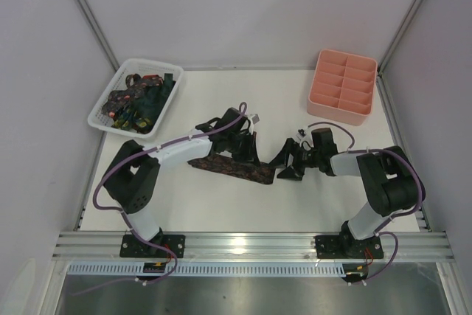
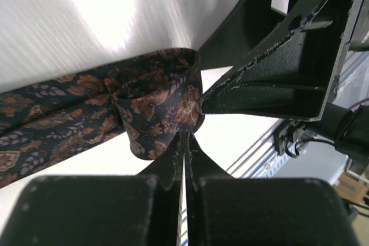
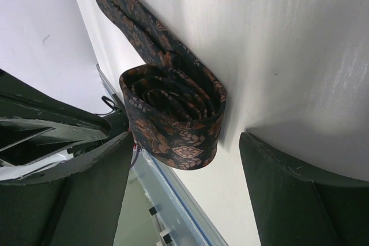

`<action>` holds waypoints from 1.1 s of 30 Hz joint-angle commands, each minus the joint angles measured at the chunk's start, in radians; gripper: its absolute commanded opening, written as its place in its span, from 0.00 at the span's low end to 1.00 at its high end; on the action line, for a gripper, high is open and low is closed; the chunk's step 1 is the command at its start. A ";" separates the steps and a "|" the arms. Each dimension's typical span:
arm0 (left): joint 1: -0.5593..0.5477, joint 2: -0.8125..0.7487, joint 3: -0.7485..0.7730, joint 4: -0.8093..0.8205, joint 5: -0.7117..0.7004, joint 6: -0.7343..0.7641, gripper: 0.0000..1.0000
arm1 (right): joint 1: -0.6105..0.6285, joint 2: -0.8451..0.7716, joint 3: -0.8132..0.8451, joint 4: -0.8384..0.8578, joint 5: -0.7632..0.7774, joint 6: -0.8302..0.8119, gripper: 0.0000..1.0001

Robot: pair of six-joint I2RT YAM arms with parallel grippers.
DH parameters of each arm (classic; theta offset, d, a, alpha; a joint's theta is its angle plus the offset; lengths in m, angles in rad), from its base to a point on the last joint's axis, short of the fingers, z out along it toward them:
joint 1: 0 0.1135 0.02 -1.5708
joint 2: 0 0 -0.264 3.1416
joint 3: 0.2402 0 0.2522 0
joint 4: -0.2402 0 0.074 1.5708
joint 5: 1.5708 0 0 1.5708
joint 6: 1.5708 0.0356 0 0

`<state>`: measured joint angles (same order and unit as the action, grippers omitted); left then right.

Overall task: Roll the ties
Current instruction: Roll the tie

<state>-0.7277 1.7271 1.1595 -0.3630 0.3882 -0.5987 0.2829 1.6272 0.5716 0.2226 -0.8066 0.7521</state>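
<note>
While rolled at right, the tie (image 1: pixel 234 170) runs left-right.

Brown patterned cloth necktie (image 3: pixel 173 116): fine woven fabric, smooth face, soft low sheen. White desk (image 2: pixel 86 21): hard, smooth, semi-gloss with streaked glare. Pink compartment tray (image 1: pixel 335 113), far right corner: matt moulded plastic. White lattice basket (image 1: pixel 108 92), far left corner: smooth plastic. Near-edge rail (image 1: pixel 251 243): brushed metal.

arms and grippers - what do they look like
The left arm and right arm each have chunky black joints, white links and a purple cable looped alongside. The left gripper and right gripper are black, with wedge-shaped ribbed fingers.
</note>
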 commanded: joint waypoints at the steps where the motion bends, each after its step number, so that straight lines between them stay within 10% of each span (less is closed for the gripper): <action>1: 0.010 0.011 -0.026 0.051 0.072 -0.013 0.00 | -0.002 0.016 -0.015 0.037 -0.016 -0.005 0.81; 33: 0.109 0.120 -0.070 0.079 0.070 0.068 0.00 | 0.053 0.209 0.255 -0.121 -0.091 -0.105 0.70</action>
<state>-0.6266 1.8286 1.0939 -0.3065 0.4511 -0.5491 0.3397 1.8118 0.8005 0.1276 -0.8646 0.6910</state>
